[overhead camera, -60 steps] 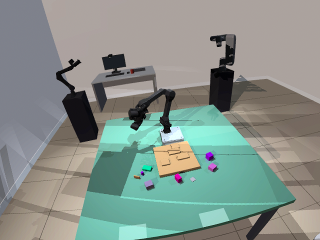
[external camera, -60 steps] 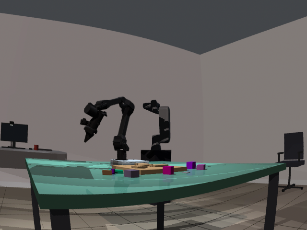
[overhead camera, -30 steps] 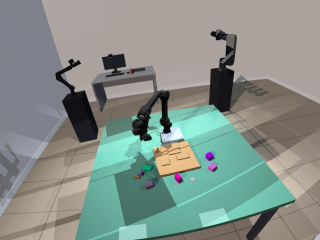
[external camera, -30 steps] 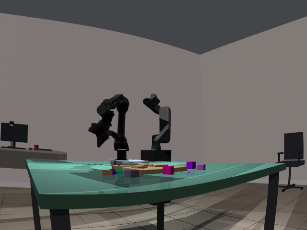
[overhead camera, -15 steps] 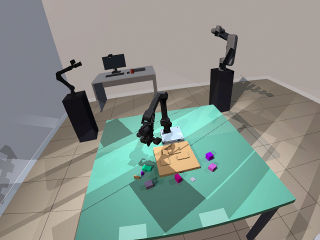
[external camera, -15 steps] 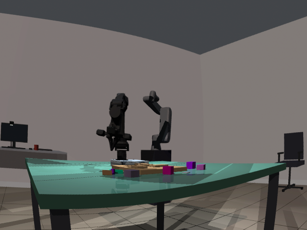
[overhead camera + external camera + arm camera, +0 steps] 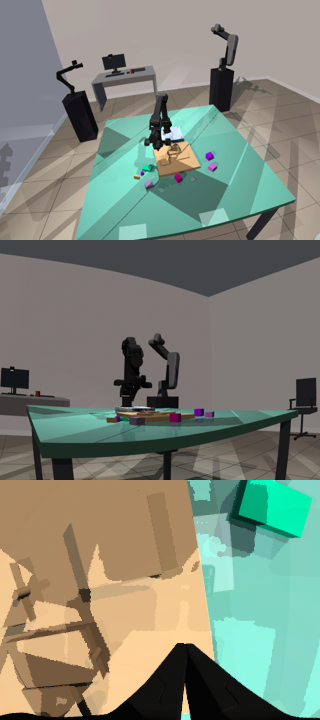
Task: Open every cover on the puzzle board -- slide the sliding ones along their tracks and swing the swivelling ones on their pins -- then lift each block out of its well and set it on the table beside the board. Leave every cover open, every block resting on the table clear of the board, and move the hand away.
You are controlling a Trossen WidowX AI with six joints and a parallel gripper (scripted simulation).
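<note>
The wooden puzzle board [image 7: 180, 167] [image 7: 160, 417] [image 7: 125, 510] has raised, wood-coloured pieces; a slanted panel with a small peg [image 7: 96, 653] shows in the wrist view. Shadows hide which covers are open and whether any well holds a block. My gripper [image 7: 157, 149] [image 7: 132, 399] [image 7: 184, 650] is shut and empty, above the board's back left part. Off the board lie a green block [image 7: 147, 168] [image 7: 275, 507], a magenta block [image 7: 178, 178] [image 7: 175, 417], a mauve block [image 7: 148, 184] [image 7: 136, 420], a purple block [image 7: 209, 156] [image 7: 199, 412] and a pink block [image 7: 212, 167] [image 7: 209, 414].
A small purple cube [image 7: 142, 173] and an orange piece [image 7: 136, 177] [image 7: 111, 420] lie left of the board. A flat grey piece [image 7: 193, 179] lies in front. The arm's pale base plate [image 7: 176, 133] is behind the board.
</note>
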